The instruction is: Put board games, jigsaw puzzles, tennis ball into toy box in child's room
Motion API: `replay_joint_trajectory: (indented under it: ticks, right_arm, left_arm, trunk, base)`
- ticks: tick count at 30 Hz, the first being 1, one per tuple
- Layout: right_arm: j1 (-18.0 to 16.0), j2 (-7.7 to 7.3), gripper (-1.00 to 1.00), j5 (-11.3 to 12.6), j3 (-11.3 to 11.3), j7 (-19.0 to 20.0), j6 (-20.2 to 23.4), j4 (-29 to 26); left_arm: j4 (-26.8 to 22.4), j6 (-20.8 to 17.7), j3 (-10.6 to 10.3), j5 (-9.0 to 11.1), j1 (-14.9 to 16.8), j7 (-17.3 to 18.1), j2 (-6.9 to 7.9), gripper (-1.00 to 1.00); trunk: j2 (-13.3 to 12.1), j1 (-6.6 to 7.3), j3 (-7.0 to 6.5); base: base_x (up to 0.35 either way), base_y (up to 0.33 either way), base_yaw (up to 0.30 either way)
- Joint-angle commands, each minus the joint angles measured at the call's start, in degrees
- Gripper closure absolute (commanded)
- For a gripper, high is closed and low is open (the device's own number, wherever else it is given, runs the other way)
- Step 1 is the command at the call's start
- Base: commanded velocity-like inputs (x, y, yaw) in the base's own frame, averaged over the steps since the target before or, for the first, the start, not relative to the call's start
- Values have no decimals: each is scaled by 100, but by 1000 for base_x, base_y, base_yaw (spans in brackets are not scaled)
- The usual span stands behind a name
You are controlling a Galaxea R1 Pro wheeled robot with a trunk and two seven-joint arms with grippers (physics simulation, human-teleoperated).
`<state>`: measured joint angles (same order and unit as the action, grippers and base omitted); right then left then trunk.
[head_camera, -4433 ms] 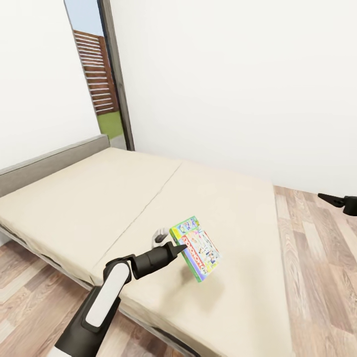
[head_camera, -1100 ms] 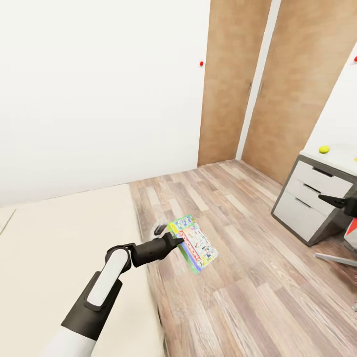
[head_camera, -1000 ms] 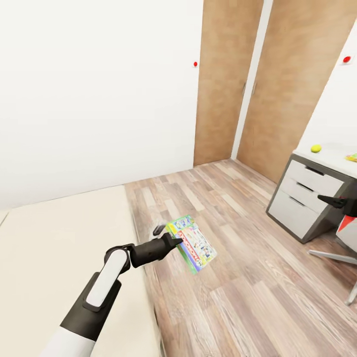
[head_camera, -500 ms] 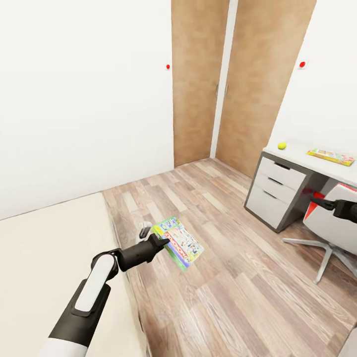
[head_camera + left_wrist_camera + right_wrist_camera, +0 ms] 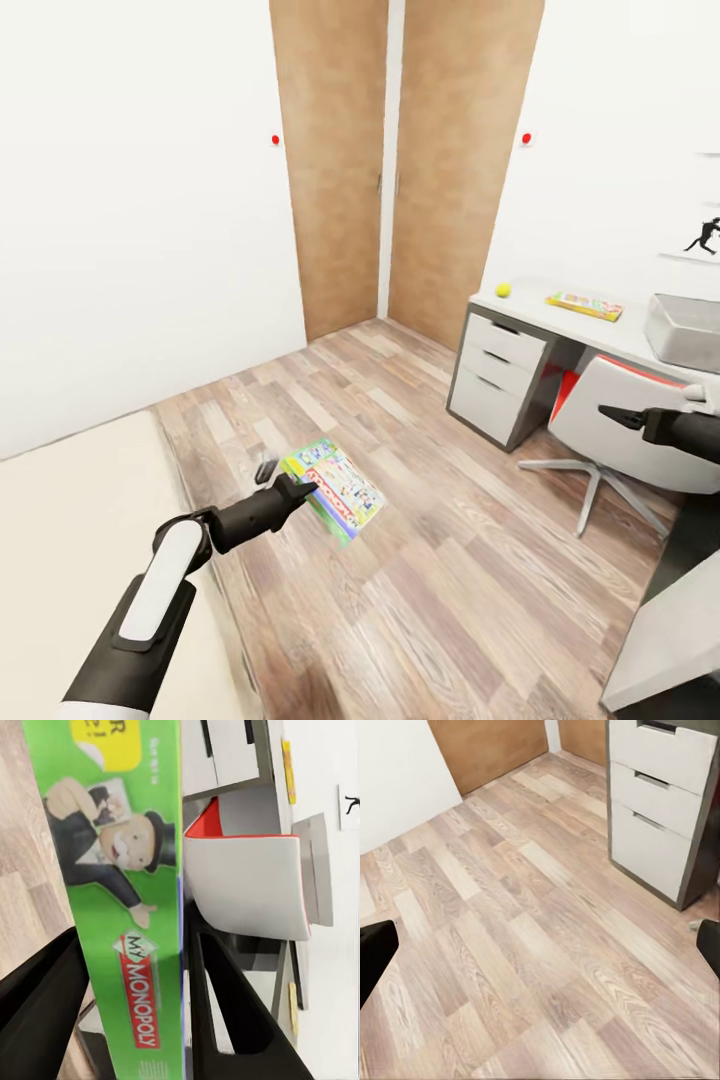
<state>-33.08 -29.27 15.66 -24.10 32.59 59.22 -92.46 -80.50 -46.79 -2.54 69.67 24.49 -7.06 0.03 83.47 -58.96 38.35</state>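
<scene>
Ahead and to the right of the robot, in the head view, stands the toy box [image 5: 688,332], a light grey tray on the counter [image 5: 560,318] against the far wall. It lies well apart from the left claw [image 5: 300,487], up and to the right across open floor [image 5: 420,560].

The left claw is clamped on a green-edged board game [image 5: 335,488]; the left wrist view shows both fingers [image 5: 45,1012] pressed against the box's flat faces, with the printed cover [image 5: 127,892] between them. The box is held tilted, its long axis running away from the claw toward the lower right of the head view. The left arm is extended forward and low, beside the corner of the bed [image 5: 80,500].

A tennis ball [image 5: 503,289] and a second, yellow-orange board game [image 5: 585,305] rest on the counter, left of the toy box.

The right claw [image 5: 615,416] is nearer the counter, held out level over a white chair [image 5: 610,420]. Its fingertips are spread at the edges of the right wrist view, with nothing between them.
</scene>
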Motion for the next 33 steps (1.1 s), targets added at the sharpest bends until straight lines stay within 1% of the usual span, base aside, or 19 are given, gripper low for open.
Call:
replay_joint_trajectory:
  ticks: [1, 11, 23, 33]
  right_arm:
    - [-6, 0, -100, -31, -7, 46, 28, -1]
    - [-5, 0, -100, -29, -6, 46, 29, -3]
    - [-5, 0, -100, -30, -7, 42, 29, -1]
    - [-5, 0, -100, -29, -7, 44, 29, -2]
  left_arm:
    - [-9, 5, 17, 77, -47, -56, 4, 100]
    - [-10, 74, 32, 59, -218, 79, 20, 100]
    - [-10, 74, 34, 56, -242, 122, 27, 100]
    - [-10, 74, 26, 63, -243, 119, 23, 100]
  trunk:
    - [1, 1, 5]
    - [1, 1, 5]
    - [1, 1, 5]
    - [1, 1, 5]
  base:
    - [0, 0, -296]
    - [0, 0, -296]
    - [0, -2, -296]
    - [0, -125, -296]
